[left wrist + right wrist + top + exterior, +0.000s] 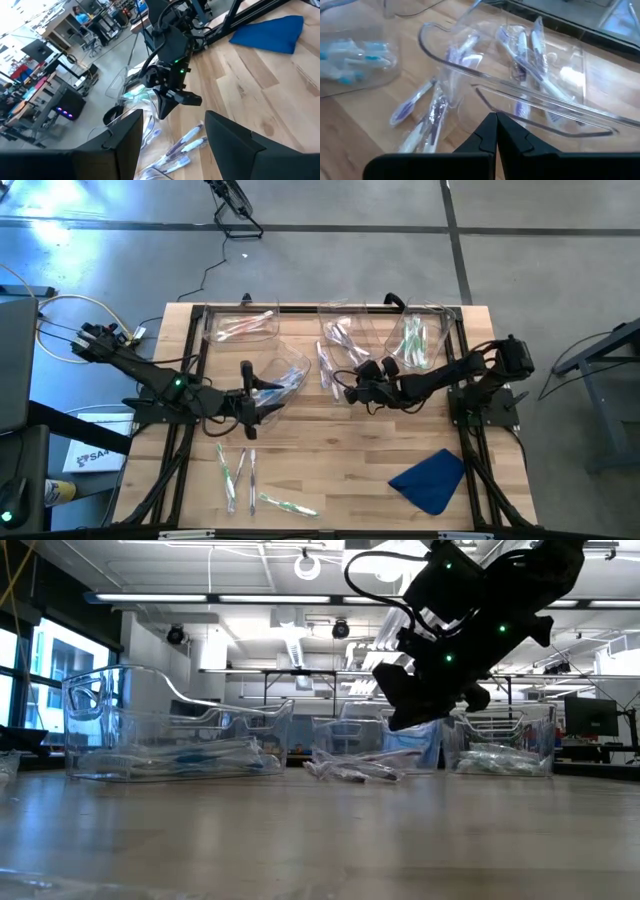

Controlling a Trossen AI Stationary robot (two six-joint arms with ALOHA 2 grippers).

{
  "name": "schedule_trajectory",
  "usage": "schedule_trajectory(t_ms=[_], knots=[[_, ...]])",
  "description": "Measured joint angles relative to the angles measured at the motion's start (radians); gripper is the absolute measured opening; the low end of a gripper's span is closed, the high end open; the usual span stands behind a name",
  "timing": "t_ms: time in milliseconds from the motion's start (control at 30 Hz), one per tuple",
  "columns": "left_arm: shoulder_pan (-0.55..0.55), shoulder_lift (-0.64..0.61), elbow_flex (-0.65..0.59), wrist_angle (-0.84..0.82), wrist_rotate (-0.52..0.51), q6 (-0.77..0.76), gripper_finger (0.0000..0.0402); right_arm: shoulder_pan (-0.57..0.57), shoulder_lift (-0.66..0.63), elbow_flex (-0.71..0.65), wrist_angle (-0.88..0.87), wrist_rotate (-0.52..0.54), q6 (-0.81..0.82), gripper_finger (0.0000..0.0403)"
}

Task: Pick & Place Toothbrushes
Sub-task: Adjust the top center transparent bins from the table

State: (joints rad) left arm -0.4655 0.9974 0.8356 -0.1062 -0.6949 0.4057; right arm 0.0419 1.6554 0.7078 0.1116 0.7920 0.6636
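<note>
Several toothbrushes (327, 368) with purple accents are seen loose on the wood just beside a clear bin (555, 107) that already holds more of the same kind, while a further group of green-accented brushes (236, 470) lies near the front edge, well apart from the bins. The right gripper (351, 393) is held beside the purple scatter, at the bin's front rim, with its fingers pressed together and nothing between them, so the step in hand is judged to be an approach for a pick, not a carry. The left gripper (247, 384) is parked at the lip of another clear bin (285, 372), fingers half open and empty. For the next move, the right fingers would need to be parted, lowered astride one loose brush, then closed.
</note>
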Motion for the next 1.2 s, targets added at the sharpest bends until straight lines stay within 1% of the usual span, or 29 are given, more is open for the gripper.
schedule_trajectory(t_ms=[67,167,267,433,500,567,633,700,867,1000,1200], knots=[[0.000,0.000,0.000,0.000,0.000,0.000,0.0207,-0.013,0.000,0.000,-0.002,0.002,0.000,0.0003],[0.000,0.000,0.000,-0.001,0.000,-0.004,0.0207,-0.023,0.000,0.000,0.002,-0.031,0.000,0.0003],[0.000,0.000,0.000,-0.001,0.000,-0.013,0.0207,-0.013,-0.001,0.000,0.018,-0.120,0.005,0.0003],[0.000,0.000,0.000,-0.002,0.000,-0.014,0.0207,0.048,-0.004,0.000,0.134,-0.290,-0.011,0.0003],[0.000,0.000,0.000,-0.002,0.000,-0.014,0.0207,0.073,-0.004,0.000,0.176,-0.293,-0.036,0.0003],[0.000,0.000,0.000,-0.002,0.000,-0.014,0.0207,0.092,-0.004,0.000,0.218,-0.258,-0.063,0.0003],[0.000,0.000,0.000,-0.002,0.000,-0.014,0.0207,0.103,-0.005,0.000,0.223,-0.216,-0.071,0.0003],[0.000,0.000,0.000,-0.002,0.001,-0.016,0.0207,0.101,-0.010,0.000,0.154,-0.196,-0.043,0.0003],[0.000,0.000,0.000,-0.010,0.001,-0.018,0.0207,0.087,-0.024,0.000,-0.140,-0.166,0.144,0.0003],[0.000,0.000,0.000,-0.013,0.001,-0.018,0.0207,0.092,-0.027,0.000,-0.338,-0.132,0.277,0.0003],[0.000,0.000,0.000,-0.017,0.002,-0.018,0.0207,0.095,-0.027,0.000,-0.580,-0.012,0.404,0.0003]])
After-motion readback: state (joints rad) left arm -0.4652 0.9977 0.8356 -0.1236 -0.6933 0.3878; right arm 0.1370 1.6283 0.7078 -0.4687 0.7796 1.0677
